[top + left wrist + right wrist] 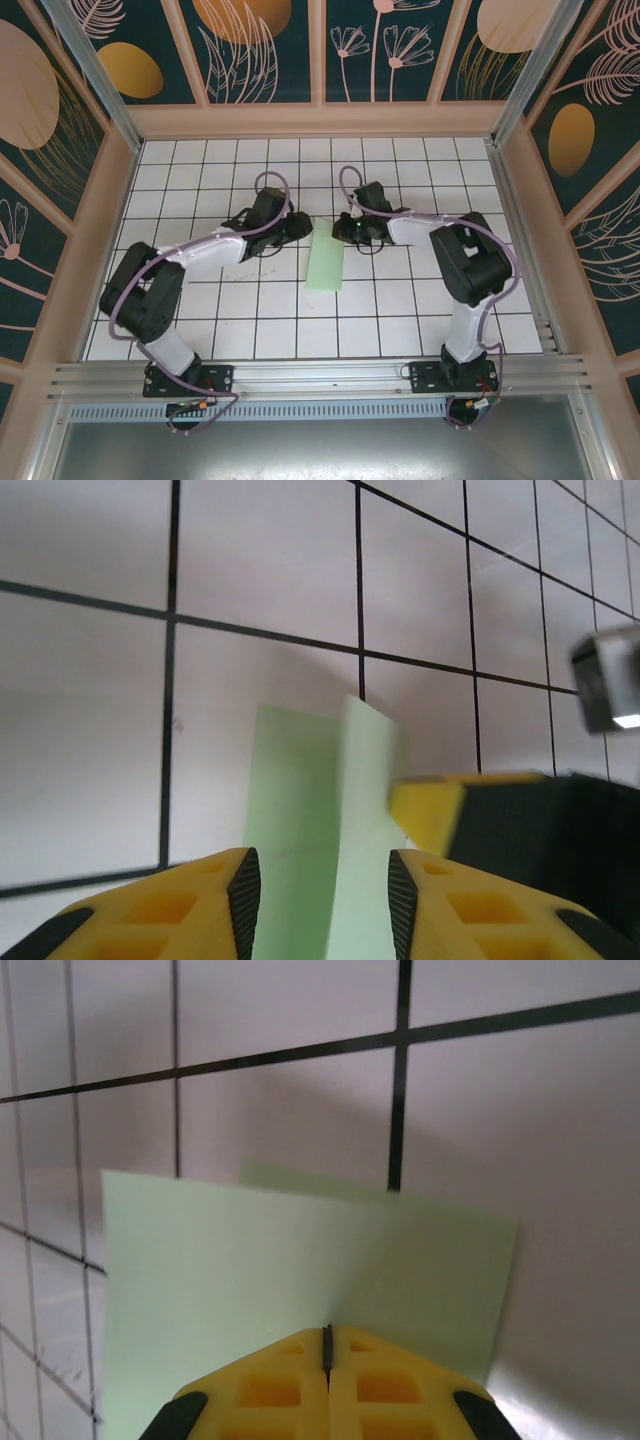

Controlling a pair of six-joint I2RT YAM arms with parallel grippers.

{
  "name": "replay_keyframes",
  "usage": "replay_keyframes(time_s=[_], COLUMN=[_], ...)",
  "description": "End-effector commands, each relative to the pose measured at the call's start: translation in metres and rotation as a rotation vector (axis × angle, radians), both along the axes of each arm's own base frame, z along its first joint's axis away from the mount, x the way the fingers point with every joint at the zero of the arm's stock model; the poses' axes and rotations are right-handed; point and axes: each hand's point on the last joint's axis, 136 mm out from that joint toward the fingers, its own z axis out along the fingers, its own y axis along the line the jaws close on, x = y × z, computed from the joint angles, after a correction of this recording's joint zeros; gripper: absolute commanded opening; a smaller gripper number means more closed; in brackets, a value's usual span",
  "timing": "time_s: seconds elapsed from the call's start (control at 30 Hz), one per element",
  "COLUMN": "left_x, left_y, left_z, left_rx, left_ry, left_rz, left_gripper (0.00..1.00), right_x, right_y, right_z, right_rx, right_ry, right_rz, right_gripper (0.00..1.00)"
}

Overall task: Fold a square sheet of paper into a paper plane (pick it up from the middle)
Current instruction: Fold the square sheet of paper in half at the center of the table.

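White tiled table inside dark flower-patterned walls, both grippers at the far end of a green sheet of paper.

The table (200,320) was a grid of white tiles, boxed in by walls (260,50) painted with pale leaves and orange ovals. The sheet of paper (326,266), pale mint green and folded into a narrow strip, lay near the middle, between the two arms. The left gripper (300,228) sat just beside its far left corner, partly open; up close its yellow fingers (200,905) stood either side of a raised flap of the paper (295,780) with a gap on each side, gripping nothing. The right gripper (347,232) was at the far right corner, its jaws pressed fully together (327,1360) at the near edge of the lifted flap (280,1260), which it seemed to be pinching.
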Motion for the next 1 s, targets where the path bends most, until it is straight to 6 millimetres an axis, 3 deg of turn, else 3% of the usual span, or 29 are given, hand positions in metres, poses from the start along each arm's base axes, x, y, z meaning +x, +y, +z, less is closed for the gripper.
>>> replay_keyframes(time_s=[0.0, 0.17, 0.33, 0.67, 0.97], left_x=[-0.011, -0.03, -0.06, -0.115, -0.131], left_y=[0.005, 0.0, -0.009, -0.034, -0.053], left_z=[0.004, 0.011, 0.003, -0.035, -0.046], left_rx=[-0.081, -0.171, -0.255, -0.246, -0.204], left_ry=[0.014, 0.024, 0.07, 0.179, 0.219], left_rz=[0.047, 0.004, -0.059, -0.192, -0.25], left_gripper=[0.39, 0.33, 0.26, 0.04, 0.0], right_x=[0.0, -0.011, -0.044, -0.06, -0.086], right_y=[-0.004, -0.008, 0.003, 0.015, 0.012], right_z=[-0.018, -0.029, -0.03, 0.036, 0.019], right_rx=[-0.057, -0.096, -0.089, 0.086, 0.095], right_ry=[0.058, 0.103, 0.145, -0.02, 0.026], right_rz=[-0.028, -0.089, -0.134, -0.064, 0.003], right_gripper=[0.0, 0.0, 0.0, 0.0, 0.0])
